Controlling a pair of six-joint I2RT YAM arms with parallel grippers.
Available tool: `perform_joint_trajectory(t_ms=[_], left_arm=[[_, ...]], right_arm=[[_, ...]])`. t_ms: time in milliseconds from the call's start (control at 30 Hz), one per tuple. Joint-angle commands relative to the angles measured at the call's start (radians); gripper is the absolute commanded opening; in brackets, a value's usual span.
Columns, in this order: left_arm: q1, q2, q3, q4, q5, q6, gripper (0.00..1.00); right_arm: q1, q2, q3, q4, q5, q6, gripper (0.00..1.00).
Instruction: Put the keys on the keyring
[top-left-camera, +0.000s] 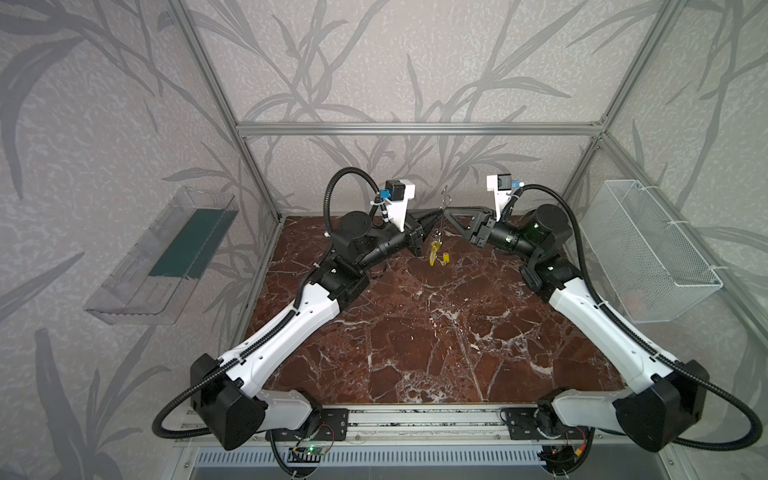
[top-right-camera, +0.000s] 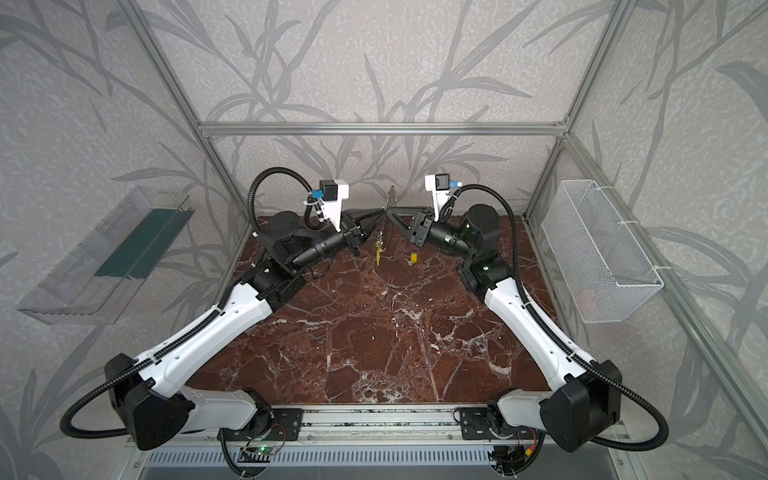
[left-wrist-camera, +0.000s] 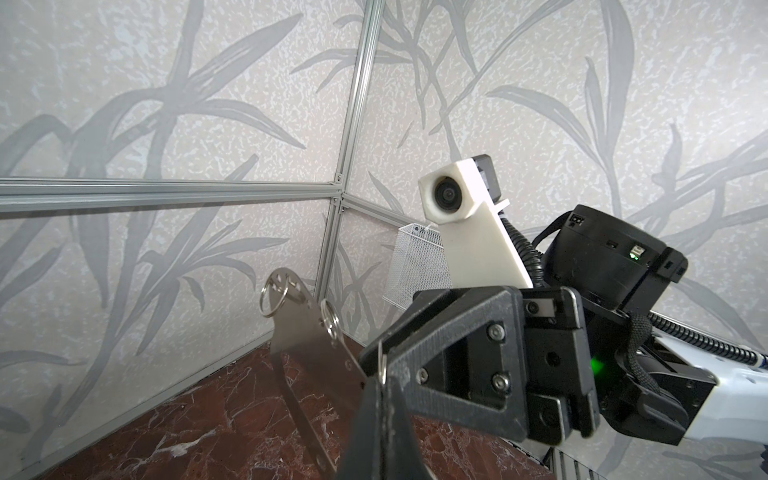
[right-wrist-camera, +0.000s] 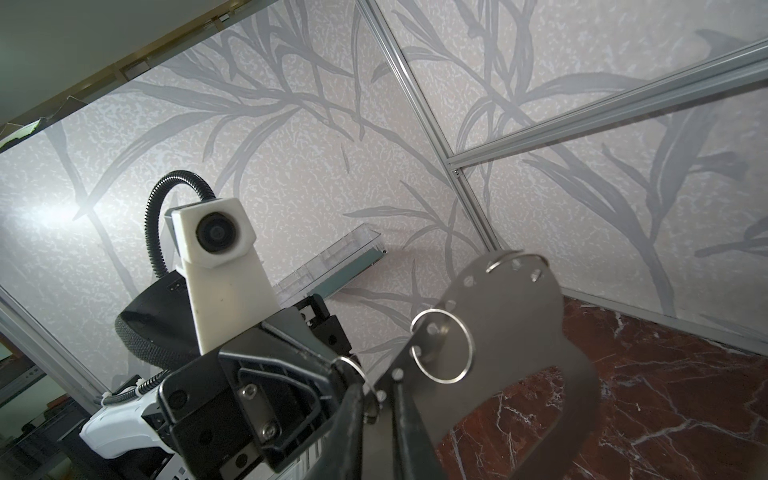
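Right wrist view, main finding: flat silvery-grey half-oval metal keyring plate (right-wrist-camera: 511, 332) up in the air, standing on edge, well clear of the red-brown marble-patterned tabletop (right-wrist-camera: 665, 395). Noted an elongated slot through it, small holes along its straight edge and a large split ring (right-wrist-camera: 442, 347) threaded there. Found both hands meeting at one corner of that straight edge. Left hand (right-wrist-camera: 348, 369): fingers pressed together, pinching the keyring plate at that corner; whether by the plate's edge or by a ring on it, not determinable. Same pinch confirmed from the left wrist view, with the plate slanting away behind the closed fingertips. Right hand (right-wrist-camera: 376, 388): fingers a narrow gap apart, astride the same corner, with a small wire ring (right-wrist-camera: 371, 399) in the gap; unable to tell whether the pads press on anything. Checked both top views: arms reaching in from left and right, fingertips almost touching above the far middle of the tabletop, keyring plate nearly edge-on between them. Recorded below its lower end a small yellow oblong plastic key (top-left-camera: 434, 254), hanging free off the surface; number of tags in that cluster not clear. Recorded a second yellow plastic key (top-left-camera: 446, 258) lying on the tabletop near by, towards the right arm's side, touched by neither hand. Logged on the side walls: clear plastic tray (top-left-camera: 166, 257) at left, white wire mesh basket (top-left-camera: 648, 249) at right, both well apart from the hands.
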Motion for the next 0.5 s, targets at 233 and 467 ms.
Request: perform_joint_trajectory(t_ms=[233, 467], left_arm=[[-0.005, 0.007, 0.042, -0.011, 0.033, -0.019, 0.00], [0.006, -0.030, 0.043, -0.124, -0.005, 0.019, 0.32]], right_arm=[[0.007, -0.004, 0.033, 0.043, -0.033, -0.005, 0.00], [0.003, -0.045, 0.058, -0.202, 0.006, -0.217, 0.00]])
